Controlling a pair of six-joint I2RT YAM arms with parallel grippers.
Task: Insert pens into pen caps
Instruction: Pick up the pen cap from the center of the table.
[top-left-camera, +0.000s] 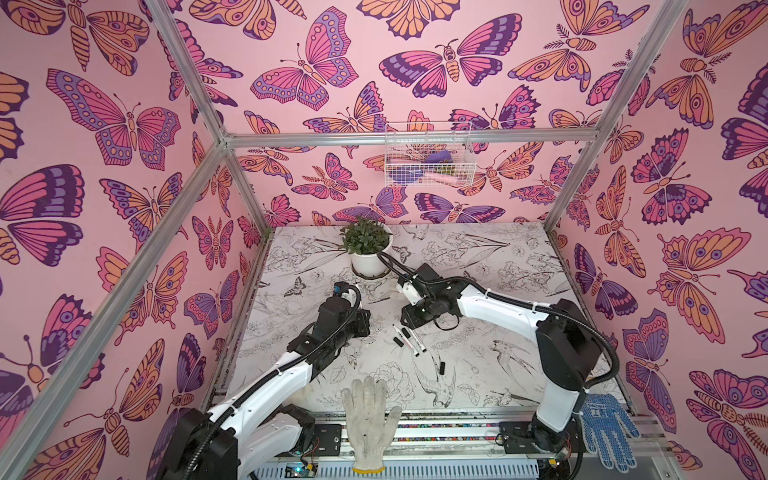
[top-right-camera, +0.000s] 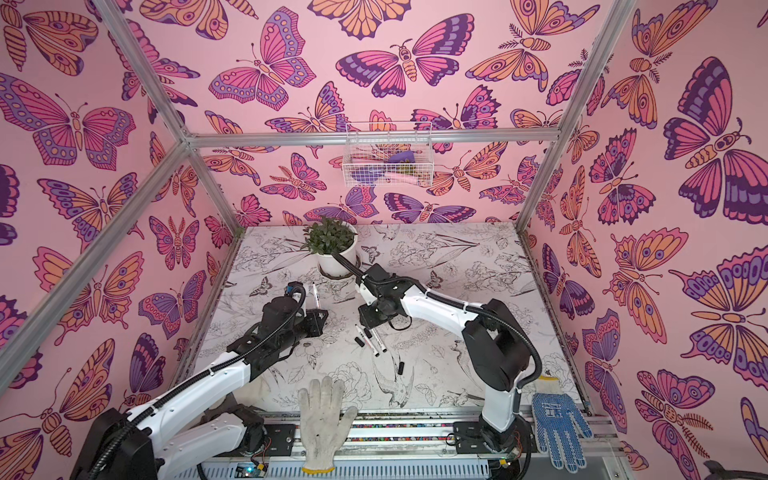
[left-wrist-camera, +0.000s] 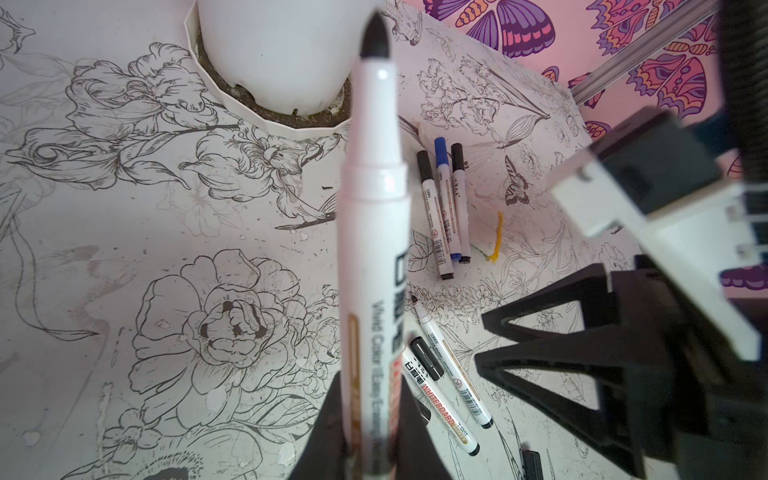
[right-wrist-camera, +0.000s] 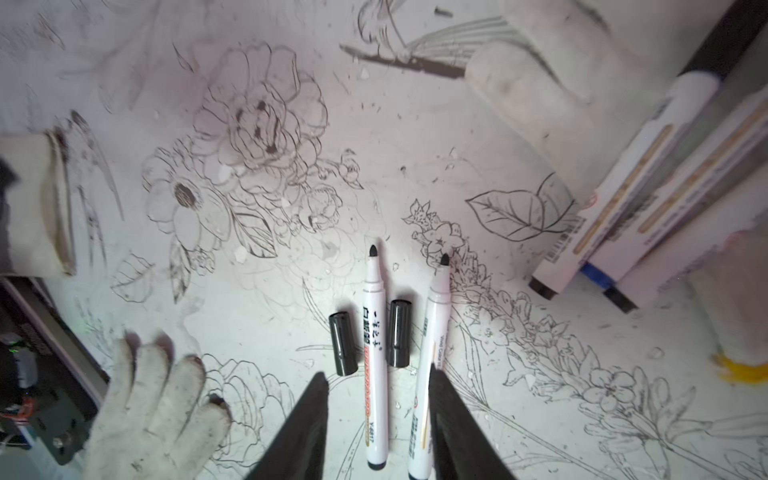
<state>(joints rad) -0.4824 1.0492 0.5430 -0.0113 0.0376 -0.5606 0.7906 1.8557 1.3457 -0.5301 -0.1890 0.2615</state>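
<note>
My left gripper is shut on the barrel of an uncapped white pen, whose black tip points toward the plant pot. My right gripper hangs open just over two uncapped pens lying side by side on the table. One finger overlaps the second pen. Two black pen caps lie beside the first pen. A further black cap lies alone nearer the front. Three capped pens, two black and one blue, lie together farther back.
A potted plant in a white pot stands at the back of the flower-print table. A white glove and a blue dotted glove lie on the front rail. A yellow strip lies by the capped pens. A wire basket hangs on the back wall.
</note>
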